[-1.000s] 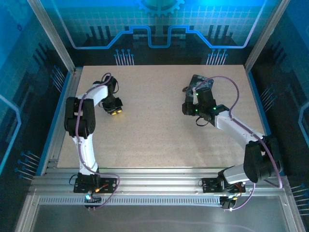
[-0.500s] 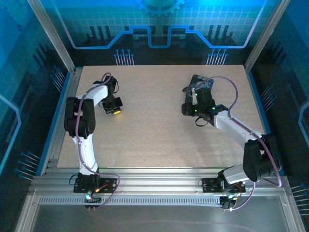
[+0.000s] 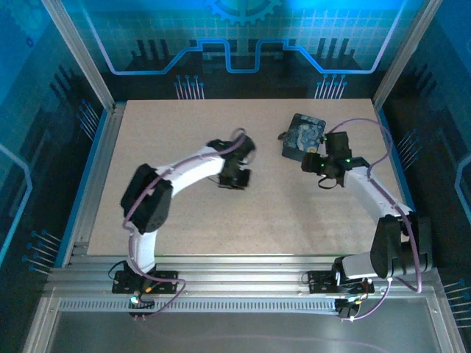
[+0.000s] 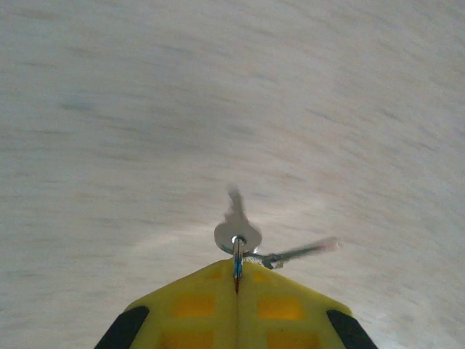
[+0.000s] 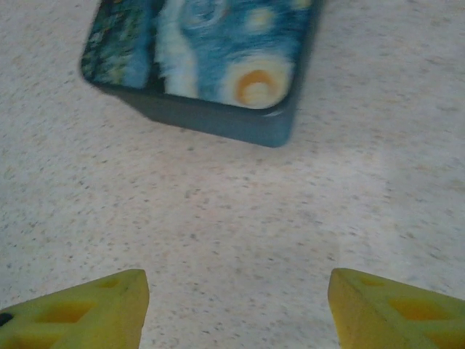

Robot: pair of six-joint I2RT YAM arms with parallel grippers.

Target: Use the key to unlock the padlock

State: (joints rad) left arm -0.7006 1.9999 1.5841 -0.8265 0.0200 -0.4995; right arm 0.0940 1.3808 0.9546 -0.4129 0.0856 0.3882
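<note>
The left end effector (image 4: 236,276) is clenched on the key (image 4: 237,243). Its yellow pads pinch a slim bluish edge, so the round silvery head and blade point away from the wrist, which looks like the right way to present it to a keyhole. A second blade (image 4: 301,251) on the same ring sticks out to the right, blurred. In the top view this end effector (image 3: 237,178) sits near the middle of the surface (image 3: 294,213), well apart from the swirl-painted box (image 3: 304,136) at upper right. The padlock (image 3: 282,136) seems to be the small dark nub touching the box's left edge (too small to be sure). The right end effector (image 5: 236,291) is released, with jaws wide and nothing between them. It sits just below the box (image 5: 211,58), probably ready to steady the lock while the key comes across.
</note>
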